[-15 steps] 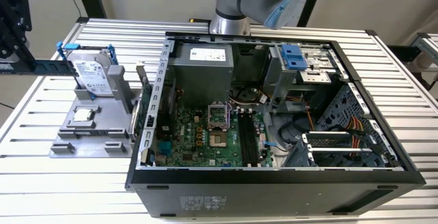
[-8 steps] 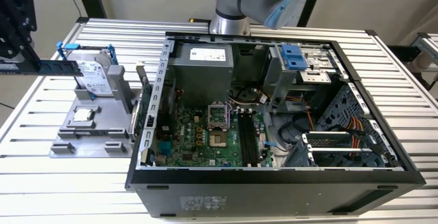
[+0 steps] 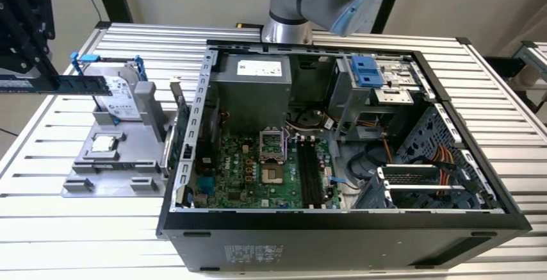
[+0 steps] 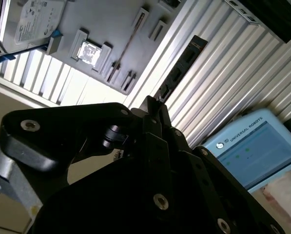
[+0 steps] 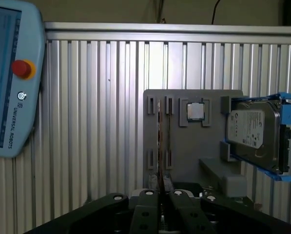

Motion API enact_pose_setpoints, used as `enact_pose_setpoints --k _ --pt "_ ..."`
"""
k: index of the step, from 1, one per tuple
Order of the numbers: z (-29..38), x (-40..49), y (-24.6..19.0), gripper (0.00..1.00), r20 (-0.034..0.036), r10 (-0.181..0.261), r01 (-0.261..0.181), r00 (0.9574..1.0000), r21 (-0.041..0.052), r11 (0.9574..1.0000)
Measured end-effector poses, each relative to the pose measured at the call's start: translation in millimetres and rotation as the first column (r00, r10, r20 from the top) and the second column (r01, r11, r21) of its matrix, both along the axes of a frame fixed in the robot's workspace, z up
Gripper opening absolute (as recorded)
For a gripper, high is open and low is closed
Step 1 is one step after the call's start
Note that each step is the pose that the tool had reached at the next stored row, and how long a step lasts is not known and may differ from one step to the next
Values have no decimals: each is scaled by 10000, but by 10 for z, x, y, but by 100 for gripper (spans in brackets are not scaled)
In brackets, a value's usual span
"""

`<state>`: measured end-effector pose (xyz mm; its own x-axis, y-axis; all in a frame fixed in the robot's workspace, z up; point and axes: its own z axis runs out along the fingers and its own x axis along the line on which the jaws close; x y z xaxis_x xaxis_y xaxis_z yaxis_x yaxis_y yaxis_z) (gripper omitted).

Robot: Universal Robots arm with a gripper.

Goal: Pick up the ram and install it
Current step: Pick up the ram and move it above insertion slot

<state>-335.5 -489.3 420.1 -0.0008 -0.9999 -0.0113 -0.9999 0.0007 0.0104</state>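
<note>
Ram: long, thin, narrow stick, dark bluish in the exterior view. It looked dark with a row of black chips in the second wrist view and was a thin edge-on line in the first wrist view.

The black hand was pinching the ram around its middle, with its fingers pressed onto the board's two faces. This grip was clearest in the first wrist view and also showed in the second. The rest of the stick ran straight out past the fingertips on both sides.

In the exterior view the ram sat at about 9 o'clock in the frame. It was held level in the air, with one end pointing toward 3 o'clock at the open computer case. There it crossed in front of the hard drive, which stood on the gray fixture. The processor chip lay at roughly 6 o'clock from the ram. The black motherboard slots were well apart from it, inside the case. Fixture and case both rested on the ribbed metal desk.
</note>
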Motion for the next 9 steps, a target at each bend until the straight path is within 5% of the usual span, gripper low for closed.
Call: enact_pose_setpoints --k 9 --pt "0 81 0 0 0 0 0 10000 0 10000"
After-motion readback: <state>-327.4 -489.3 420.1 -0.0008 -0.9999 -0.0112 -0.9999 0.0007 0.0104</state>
